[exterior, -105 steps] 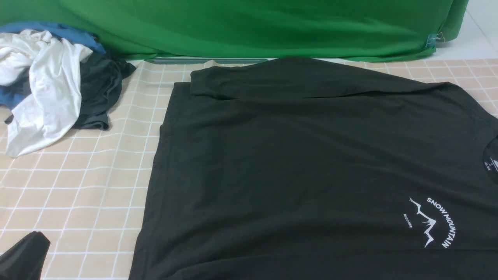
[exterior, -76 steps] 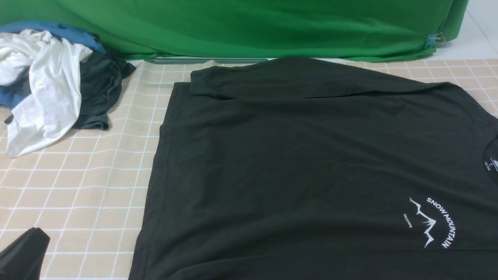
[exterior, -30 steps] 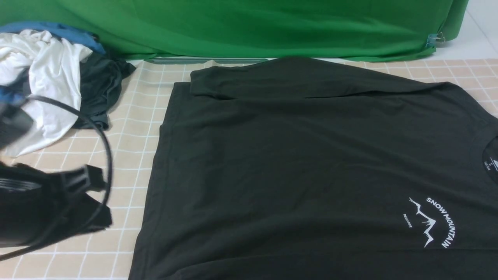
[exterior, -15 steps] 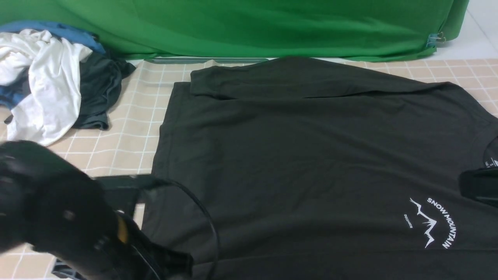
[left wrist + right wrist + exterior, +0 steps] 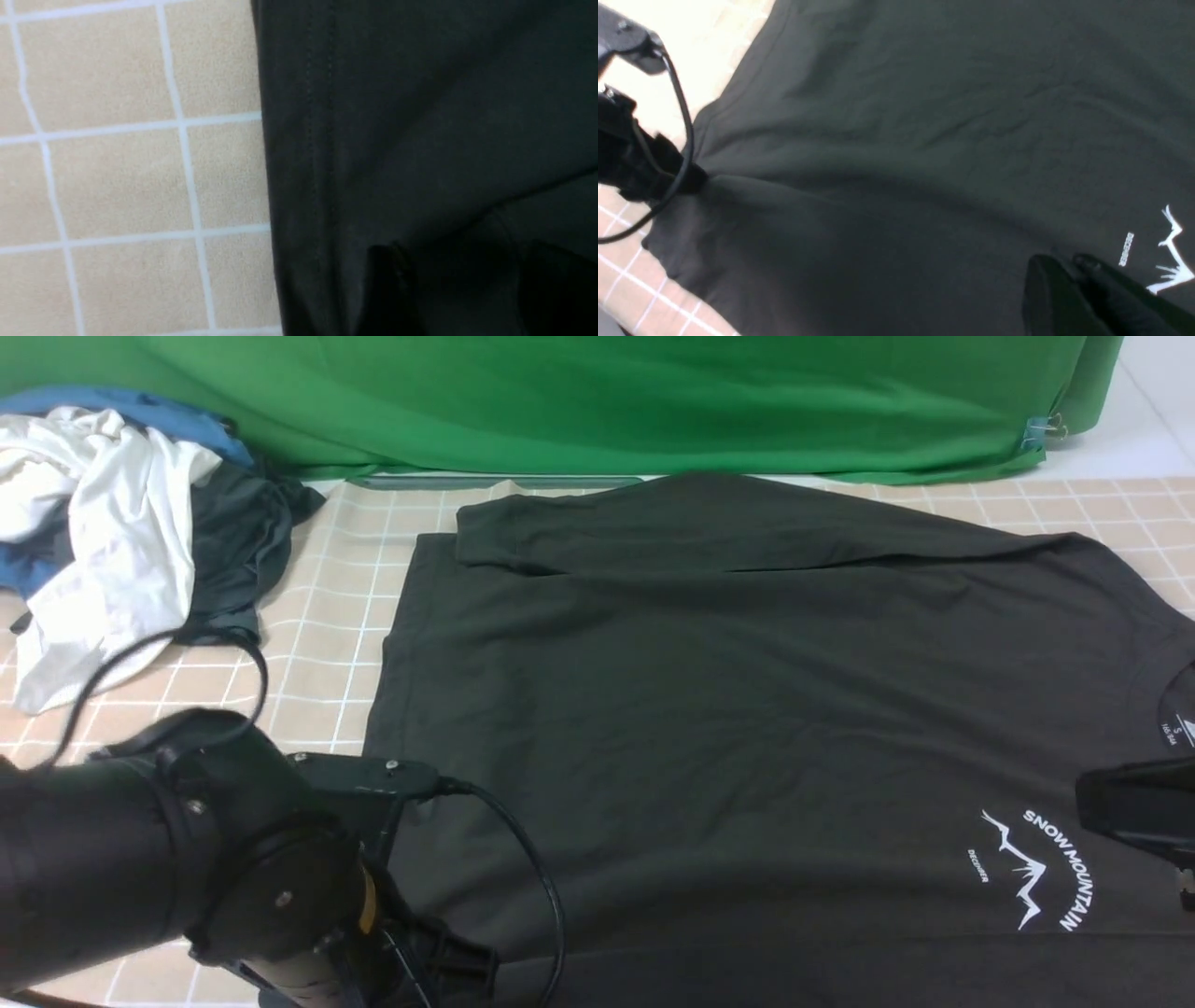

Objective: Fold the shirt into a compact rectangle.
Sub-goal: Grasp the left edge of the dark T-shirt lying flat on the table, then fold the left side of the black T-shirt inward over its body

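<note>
A green backdrop cloth (image 5: 607, 401) hangs along the far side, behind a beige tablecloth with a white grid (image 5: 308, 616). The black shirt (image 5: 747, 709) lies spread flat across the middle and right of it, chest up, collar to the right, with its far sleeve folded in over the body. A pile of white, blue and dark grey clothes (image 5: 112, 541) sits at the far left. The left gripper (image 5: 469, 254) is over the shirt's near-left hem, its fingers spread. The right gripper (image 5: 1064, 261) is above the chest, its fingers almost pressed together and holding nothing, just beside the white mountain print (image 5: 1036, 868).
</note>
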Tool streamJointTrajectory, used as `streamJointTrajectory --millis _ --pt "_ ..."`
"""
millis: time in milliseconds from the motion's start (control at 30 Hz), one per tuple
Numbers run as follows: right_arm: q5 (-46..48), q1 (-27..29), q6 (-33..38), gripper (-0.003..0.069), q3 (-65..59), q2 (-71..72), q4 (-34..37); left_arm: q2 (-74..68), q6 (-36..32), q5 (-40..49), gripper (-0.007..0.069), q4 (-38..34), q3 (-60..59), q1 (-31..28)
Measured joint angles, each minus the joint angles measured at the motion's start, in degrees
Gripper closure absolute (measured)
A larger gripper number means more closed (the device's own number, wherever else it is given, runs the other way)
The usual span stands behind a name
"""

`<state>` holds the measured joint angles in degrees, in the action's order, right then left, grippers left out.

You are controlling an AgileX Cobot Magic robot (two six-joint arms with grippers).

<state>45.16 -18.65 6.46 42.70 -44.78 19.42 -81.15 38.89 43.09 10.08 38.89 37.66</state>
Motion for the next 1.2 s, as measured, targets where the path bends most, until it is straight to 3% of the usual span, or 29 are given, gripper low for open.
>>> streamJointTrajectory --millis 167,400,467,600,667,733,933,1200 --pt "-0.7 0.0 0.0 0.0545 -0.1 0.0 0.2 -0.9 6.8 -4.3 0.0066 2.1 -3.7 0.0" --pt "-3.6 0.0 0.0 0.0522 -0.2 0.0 0.2 -0.8 9.4 -8.7 0.0048 2.5 -6.4 0.0" --pt "-3.9 0.0 0.0 0.0517 -0.2 0.0 0.2 -0.7 9.5 -9.6 0.0077 2.5 -6.8 0.0" --pt "-4.2 0.0 0.0 0.0515 -0.2 0.0 0.2 -0.6 8.6 -10.6 0.0272 1.4 -7.1 0.0" --pt "-4.2 0.0 0.2 0.0515 -0.2 0.0 0.2 -0.3 6.7 -9.8 0.0462 0.7 -7.1 0.0" --pt "-4.2 0.0 0.2 0.0515 -0.2 0.0 0.2 0.4 6.1 -7.4 0.0561 0.6 -7.0 0.0" --pt "-4.2 0.0 0.3 0.0501 -0.2 0.0 0.2 6.1 5.5 2.7 0.0593 -0.1 -3.6 0.0" --pt "-4.2 0.0 0.2 0.0486 -0.2 0.0 0.2 12.9 5.3 8.2 0.0593 -0.9 3.0 0.0"
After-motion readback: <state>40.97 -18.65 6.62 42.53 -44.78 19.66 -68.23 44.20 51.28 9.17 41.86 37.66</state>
